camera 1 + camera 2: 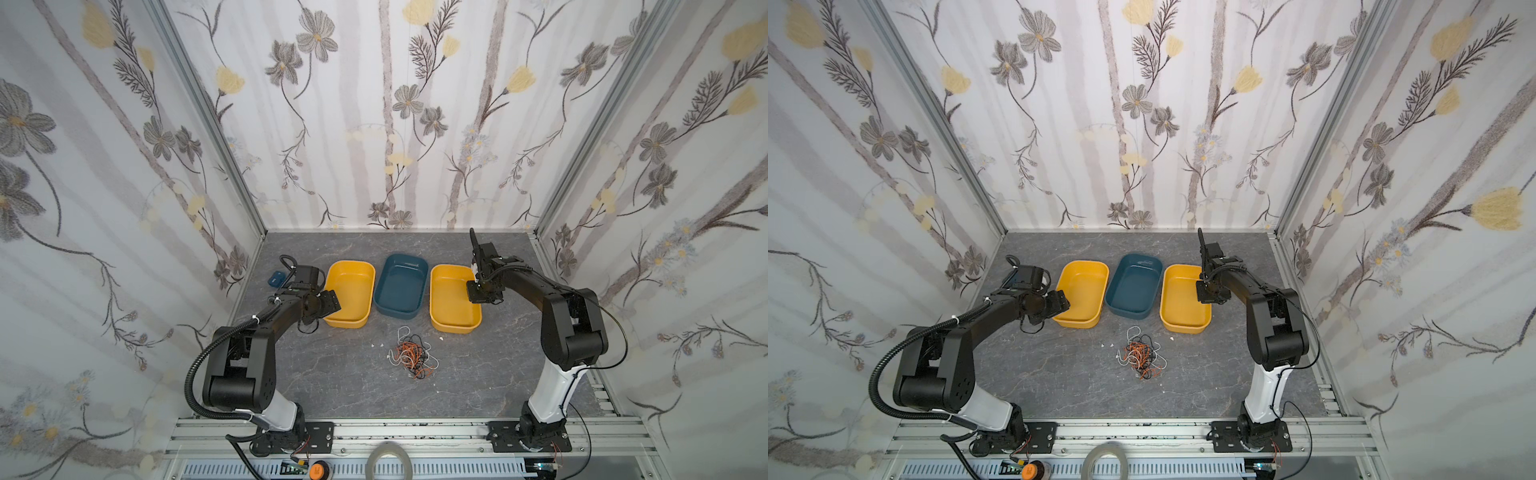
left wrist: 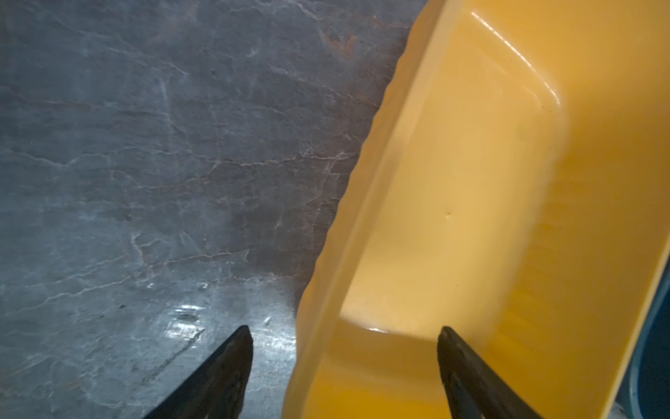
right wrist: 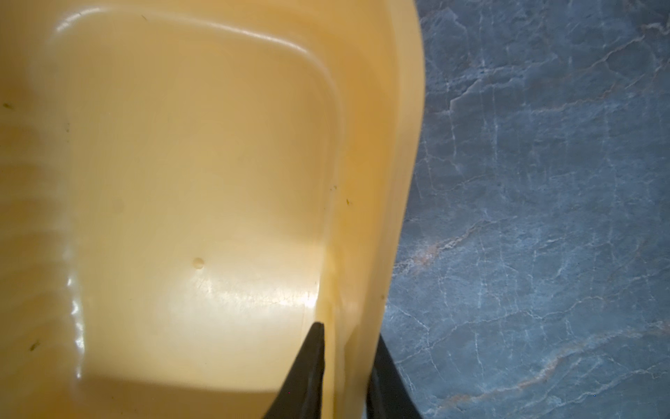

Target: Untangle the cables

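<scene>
The cables (image 1: 411,355) (image 1: 1140,353) lie in one tangled heap of orange, black and white wires on the grey table, in front of the tubs in both top views; neither gripper touches them. My left gripper (image 2: 345,330) is open, its fingers straddling the near-left wall of the left yellow tub (image 2: 391,145) (image 1: 353,266) without touching it. My right gripper (image 3: 350,332) (image 1: 484,297) is shut on the right-hand wall of the right yellow tub (image 3: 406,145) (image 1: 455,328), one finger inside and one outside. No cable shows in either wrist view.
A dark blue tub (image 1: 401,259) (image 1: 1142,257) stands between the two yellow tubs. A small blue object (image 1: 275,278) lies at the far left behind my left arm. Small white scraps (image 1: 376,345) lie on the table (image 1: 340,386) near the heap.
</scene>
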{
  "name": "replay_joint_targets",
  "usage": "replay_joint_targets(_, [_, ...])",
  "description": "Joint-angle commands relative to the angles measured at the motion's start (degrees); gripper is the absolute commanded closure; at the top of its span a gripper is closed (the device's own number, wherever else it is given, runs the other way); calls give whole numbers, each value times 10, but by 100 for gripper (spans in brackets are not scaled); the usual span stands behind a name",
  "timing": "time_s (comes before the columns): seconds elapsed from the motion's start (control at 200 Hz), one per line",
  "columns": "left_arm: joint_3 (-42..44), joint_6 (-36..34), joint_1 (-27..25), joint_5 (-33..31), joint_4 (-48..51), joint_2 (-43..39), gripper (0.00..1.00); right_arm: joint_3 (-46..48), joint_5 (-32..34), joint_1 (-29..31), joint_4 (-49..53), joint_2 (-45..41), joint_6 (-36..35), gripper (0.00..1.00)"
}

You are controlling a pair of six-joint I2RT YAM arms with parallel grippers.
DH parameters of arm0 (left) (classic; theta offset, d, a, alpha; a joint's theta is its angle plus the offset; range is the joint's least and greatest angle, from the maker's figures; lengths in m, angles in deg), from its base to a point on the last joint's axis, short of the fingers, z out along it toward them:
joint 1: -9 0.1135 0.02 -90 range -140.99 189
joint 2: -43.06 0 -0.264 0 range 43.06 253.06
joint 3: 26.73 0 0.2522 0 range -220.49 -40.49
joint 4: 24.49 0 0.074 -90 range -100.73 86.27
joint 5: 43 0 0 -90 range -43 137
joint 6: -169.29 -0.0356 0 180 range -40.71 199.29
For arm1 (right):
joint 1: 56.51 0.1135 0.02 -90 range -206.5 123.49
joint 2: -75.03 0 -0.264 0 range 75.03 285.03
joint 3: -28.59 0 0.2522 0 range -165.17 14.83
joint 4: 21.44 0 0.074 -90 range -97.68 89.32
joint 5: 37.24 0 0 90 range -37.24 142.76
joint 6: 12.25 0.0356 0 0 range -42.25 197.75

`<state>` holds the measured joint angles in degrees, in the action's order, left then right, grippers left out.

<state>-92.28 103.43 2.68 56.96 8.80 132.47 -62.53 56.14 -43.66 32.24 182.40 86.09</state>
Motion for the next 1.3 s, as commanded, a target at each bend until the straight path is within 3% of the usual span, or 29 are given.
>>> replay_joint_targets(0.0, [-14,-12,-14,4,-15,6,19,-13,7,0,-11,7,-30,78])
replay_joint_targets(0.495, [-45,-26,-65,-16,-13,22,19,-59,3,-3,-40,39,-55,76])
replay_joint_targets(0.69, [-60,-45,-61,-56,27,7,14,-62,16,-8,-22,23,-60,68])
replay_joint_targets(0.735, [-60,-47,-59,-61,32,-2,11,-58,22,-9,-19,14,-60,58])
replay_joint_targets(0.809, [-63,-51,-55,-66,43,-15,3,-47,30,-10,-14,-4,-61,54])
replay_joint_targets(1.114, [-54,-59,-56,-22,93,-101,5,-24,-3,-9,36,-107,-19,51])
replay_joint_targets(1.294, [-26,-35,-103,2,104,-168,5,-5,-48,27,59,-173,10,50])
